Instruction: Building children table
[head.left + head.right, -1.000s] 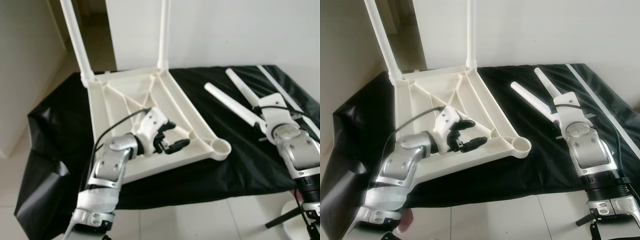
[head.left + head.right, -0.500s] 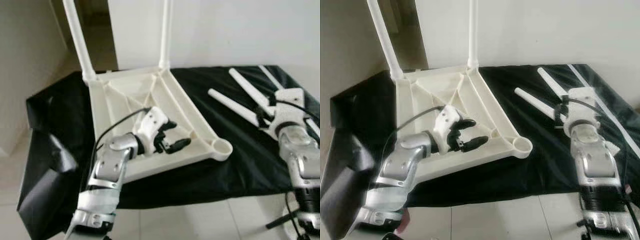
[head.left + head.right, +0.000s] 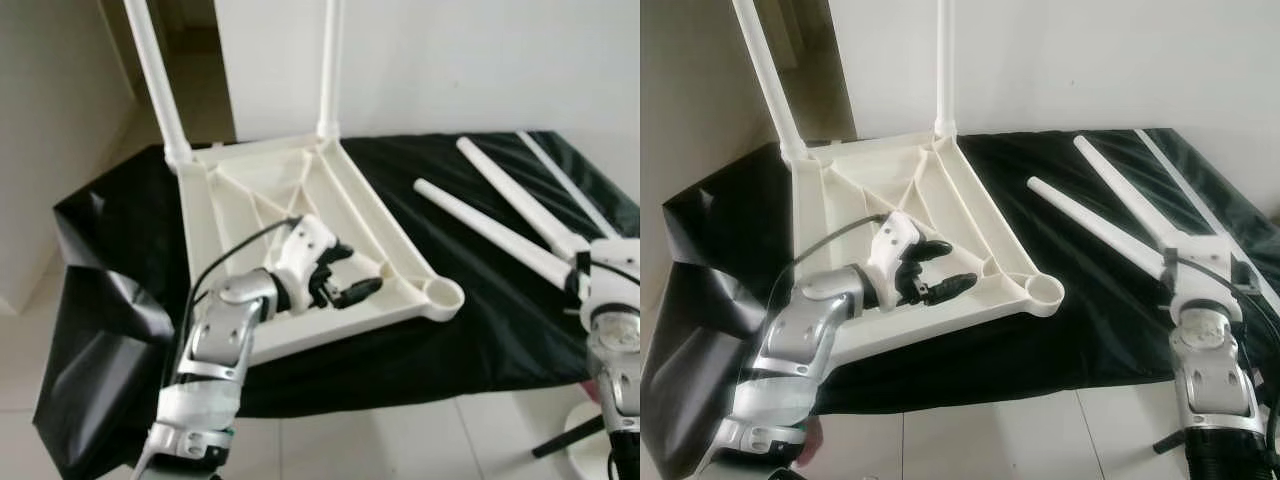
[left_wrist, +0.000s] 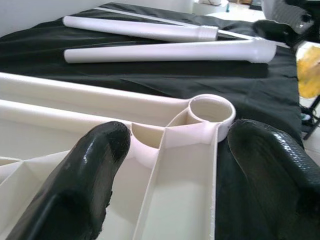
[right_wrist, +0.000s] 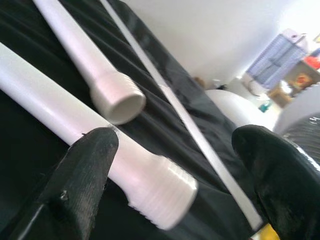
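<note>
The white tabletop (image 3: 215,215) lies upside down on the black cloth, with two legs (image 3: 150,70) (image 3: 331,60) standing up from its far corners. The near right corner socket (image 3: 441,295) (image 4: 212,107) has no leg in it. My left gripper (image 3: 355,270) (image 4: 175,135) hovers open just above the frame's ribs, short of that socket. Two loose white legs (image 3: 480,225) (image 3: 510,190) lie to the right. My right gripper (image 5: 177,137) is open at their near ends, its fingers (image 5: 85,175) on either side of the closer leg's threaded end (image 5: 160,195), not closed on it.
The black cloth (image 3: 120,230) covers the low surface and hangs over its near edge. A thin white strip (image 3: 560,175) lies beyond the loose legs. A white wall stands behind, an opening at back left. A white round base (image 3: 590,440) sits on the tiled floor at right.
My right arm has drawn back toward me along the loose legs, from their middle to their near threaded ends. The left gripper has stayed in place over the frame.
</note>
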`<state>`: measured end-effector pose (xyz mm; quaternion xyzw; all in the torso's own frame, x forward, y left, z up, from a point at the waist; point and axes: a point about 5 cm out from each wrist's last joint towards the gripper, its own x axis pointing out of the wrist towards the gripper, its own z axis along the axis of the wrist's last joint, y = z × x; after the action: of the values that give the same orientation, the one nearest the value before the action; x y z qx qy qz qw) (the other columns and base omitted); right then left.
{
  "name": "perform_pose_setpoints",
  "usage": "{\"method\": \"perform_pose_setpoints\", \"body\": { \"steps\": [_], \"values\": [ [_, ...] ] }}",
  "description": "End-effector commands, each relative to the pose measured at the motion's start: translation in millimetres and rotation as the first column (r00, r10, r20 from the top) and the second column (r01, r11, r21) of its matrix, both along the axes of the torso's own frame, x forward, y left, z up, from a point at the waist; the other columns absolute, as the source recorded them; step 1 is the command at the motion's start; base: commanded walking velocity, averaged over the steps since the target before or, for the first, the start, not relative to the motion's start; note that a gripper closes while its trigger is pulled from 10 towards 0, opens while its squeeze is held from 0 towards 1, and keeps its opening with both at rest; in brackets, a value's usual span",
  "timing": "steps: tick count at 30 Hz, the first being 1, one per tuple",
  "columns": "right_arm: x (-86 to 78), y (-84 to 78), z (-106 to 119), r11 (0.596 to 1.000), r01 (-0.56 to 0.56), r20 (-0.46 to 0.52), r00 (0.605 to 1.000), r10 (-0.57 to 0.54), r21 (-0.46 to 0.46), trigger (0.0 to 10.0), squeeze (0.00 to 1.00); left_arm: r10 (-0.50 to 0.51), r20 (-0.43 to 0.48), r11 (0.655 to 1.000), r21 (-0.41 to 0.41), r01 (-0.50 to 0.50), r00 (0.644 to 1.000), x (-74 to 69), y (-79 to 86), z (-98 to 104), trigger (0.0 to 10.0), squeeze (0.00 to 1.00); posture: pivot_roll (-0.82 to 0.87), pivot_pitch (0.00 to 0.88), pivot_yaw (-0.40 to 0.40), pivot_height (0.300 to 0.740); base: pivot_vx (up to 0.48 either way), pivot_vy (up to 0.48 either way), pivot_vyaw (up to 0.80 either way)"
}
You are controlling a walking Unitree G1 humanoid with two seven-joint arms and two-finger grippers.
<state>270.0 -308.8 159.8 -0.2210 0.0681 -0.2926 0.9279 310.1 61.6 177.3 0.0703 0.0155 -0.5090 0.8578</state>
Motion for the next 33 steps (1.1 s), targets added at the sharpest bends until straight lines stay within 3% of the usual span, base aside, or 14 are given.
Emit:
{"method": "perform_pose_setpoints", "body": {
  "steps": [1, 9, 11, 13, 14, 15, 17, 20, 21, 22, 25, 26, 29, 33],
  "values": [
    [-4.6, -3.6, -5.3, 0.999, 0.034, 0.016, 0.999, -0.034, -0.009, 10.0, 0.00, 0.181, 0.017, 0.983, -0.005, -0.181, 0.983, 5.3, 5.0, -0.2, 10.0, 0.00, 0.04, 0.000, 0.007, 0.740, 0.000, 0.000, 0.00],
    [-13.9, -24.9, -24.5, 0.993, 0.099, -0.040, 0.994, -0.102, -0.065, 10.0, 0.00, 0.174, 0.015, 0.985, 0.000, -0.174, 0.985, 5.6, 3.2, -0.5, 10.0, 0.00, 0.03, 0.000, 0.017, 0.740, 0.000, 0.000, 0.00],
    [-10.9, -26.9, -27.5, 0.997, 0.045, -0.007, 0.999, -0.045, 0.061, 10.0, 0.00, 0.170, 0.017, 0.985, 0.002, -0.170, 0.985, 5.6, 2.6, 0.1, 10.0, 0.00, 0.04, 0.000, 0.019, 0.740, 0.000, 0.000, 0.00],
    [-10.9, -26.9, -27.5, 0.997, 0.045, -0.007, 0.999, -0.045, 0.061, 10.0, 0.00, 0.170, 0.017, 0.985, 0.002, -0.170, 0.985, 5.6, 2.6, 0.1, 10.0, 0.00, 0.04, 0.000, 0.019, 0.740, 0.000, 0.000, 0.00],
    [-8.9, -24.4, -29.7, 0.980, -0.023, 0.072, 0.997, 0.009, 0.196, 10.0, 0.00, 0.170, 0.019, 0.986, 0.003, -0.170, 0.985, 5.7, 2.9, 0.7, 10.0, 0.00, 0.04, 0.000, 0.020, 0.740, 0.000, 0.000, 0.00],
    [-8.9, -24.4, -29.7, 0.980, -0.023, 0.072, 0.997, 0.009, 0.196, 10.0, 0.00, 0.170, 0.019, 0.986, 0.003, -0.170, 0.985, 5.7, 2.9, 0.7, 10.0, 0.00, 0.04, 0.000, 0.020, 0.740, 0.000, 0.000, 0.00],
    [-8.3, -18.6, -33.8, 0.943, -0.090, 0.155, 0.987, 0.042, 0.319, 10.0, 0.00, 0.171, 0.020, 0.985, 0.004, -0.171, 0.985, 5.9, 3.8, 1.2, 10.0, 0.00, 0.04, 0.000, 0.020, 0.740, 0.000, 0.000, 0.00],
    [-10.0, -14.5, -40.4, 0.909, -0.122, 0.210, 0.977, 0.039, 0.398, 10.0, 0.00, 0.174, 0.021, 0.985, 0.006, -0.174, 0.985, 6.3, 4.7, 1.6, 10.0, 0.00, 0.04, 0.000, 0.019, 0.740, 0.000, 0.000, 0.00],
    [-10.0, -14.5, -40.4, 0.909, -0.122, 0.210, 0.977, 0.039, 0.398, 10.0, 0.00, 0.174, 0.021, 0.985, 0.006, -0.174, 0.985, 6.3, 4.7, 1.6, 10.0, 0.00, 0.04, 0.000, 0.019, 0.740, 0.000, 0.000, 0.00],
    [-11.7, -10.3, -44.9, 0.883, -0.156, 0.242, 0.969, 0.049, 0.443, 10.0, 0.00, 0.178, 0.023, 0.984, 0.009, -0.178, 0.984, 6.4, 5.2, 1.5, 10.0, 0.00, 0.04, 0.000, 0.019, 0.740, 0.000, 0.000, 0.00],
    [-11.7, -10.3, -44.9, 0.883, -0.156, 0.242, 0.969, 0.049, 0.443, 10.0, 0.00, 0.178, 0.023, 0.984, 0.009, -0.178, 0.984, 6.4, 5.2, 1.5, 10.0, 0.00, 0.04, 0.000, 0.019, 0.740, 0.000, 0.000, 0.00],
    [-12.7, -6.5, -49.2, 0.850, -0.193, 0.271, 0.961, 0.062, 0.490, 10.0, 0.00, 0.180, 0.032, 0.983, 0.023, -0.180, 0.983, 6.0, 5.6, 0.3, 10.0, 0.00, 0.05, 0.000, 0.020, 0.740, 0.000, 0.000, 0.00],
    [-14.4, -6.9, -53.6, 0.818, -0.222, 0.305, 0.951, 0.060, 0.530, 10.0, 0.00, 0.178, 0.034, 0.984, 0.025, -0.178, 0.984, 5.3, 5.7, 0.0, 10.0, 0.00, 0.05, 0.000, 0.021, 0.740, 0.000, 0.000, 0.00],
    [-17.9, -10.8, -53.6, 0.818, -0.230, 0.337, 0.940, 0.047, 0.527, 10.0, 0.00, 0.180, 0.035, 0.983, 0.023, -0.181, 0.983, 5.8, 6.8, 0.8, 10.0, 0.00, 0.05, 0.000, 0.021, 0.740, 0.000, 0.000, 0.00]
  ]
}}
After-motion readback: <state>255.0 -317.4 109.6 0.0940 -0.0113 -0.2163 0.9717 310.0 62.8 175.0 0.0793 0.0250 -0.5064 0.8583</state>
